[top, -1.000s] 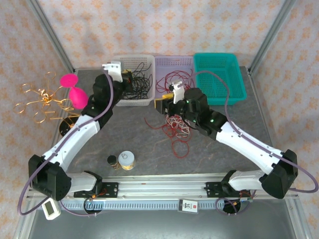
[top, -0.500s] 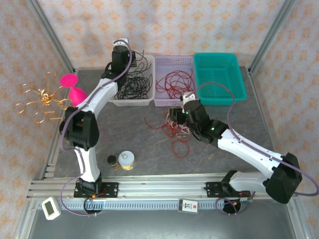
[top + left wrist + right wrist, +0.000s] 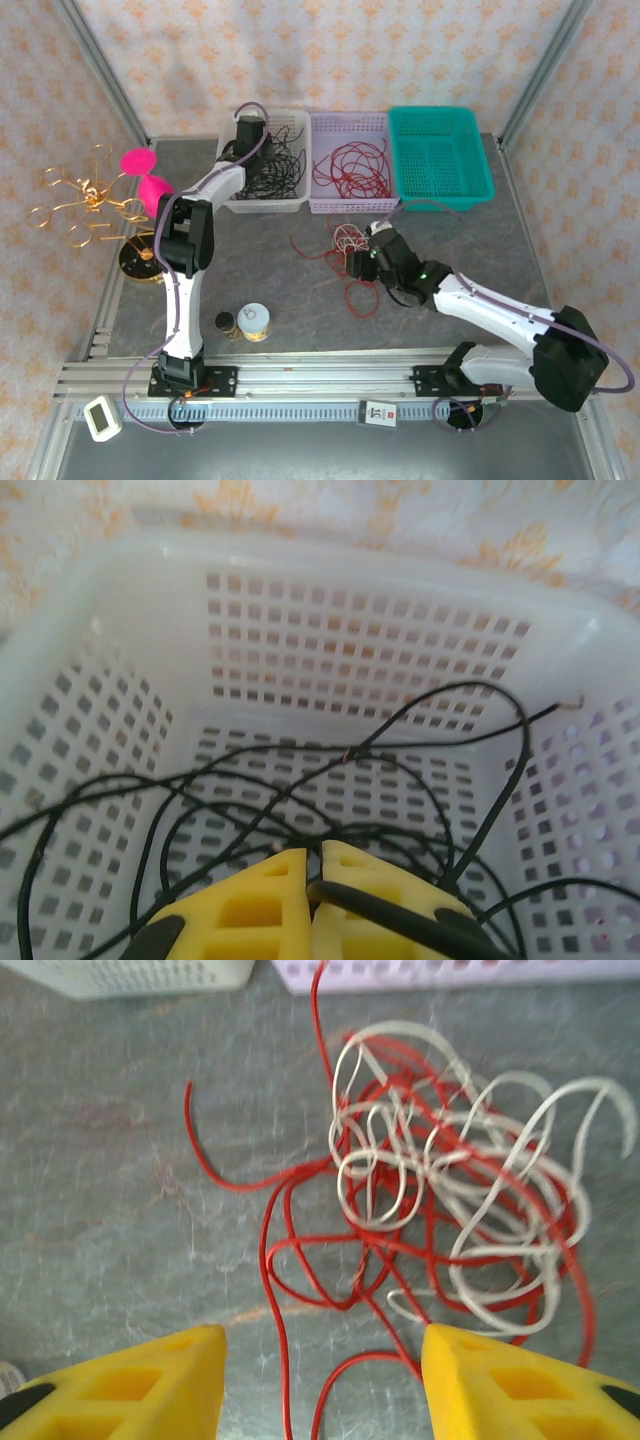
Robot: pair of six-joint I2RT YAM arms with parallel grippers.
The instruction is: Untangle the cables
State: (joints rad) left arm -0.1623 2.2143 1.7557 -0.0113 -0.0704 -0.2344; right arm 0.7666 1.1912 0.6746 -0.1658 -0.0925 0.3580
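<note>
Yellow fingers (image 3: 250, 910) of the left gripper (image 3: 315, 858) were pressed together at the bottom centre of the left wrist view. One dark strand lay across the right-hand finger; whether it was pinched could not be told. Beyond them, black cables (image 3: 350, 752) looped over the floor of the white basket (image 3: 330, 565). The right gripper (image 3: 322, 1335) stood open, its fingers at the lower corners, above a red and off-white tangle (image 3: 420, 1170) on the grey table (image 3: 100, 1160). In the top view, more red cables (image 3: 350, 165) lay in the lilac basket (image 3: 348, 119).
</note>
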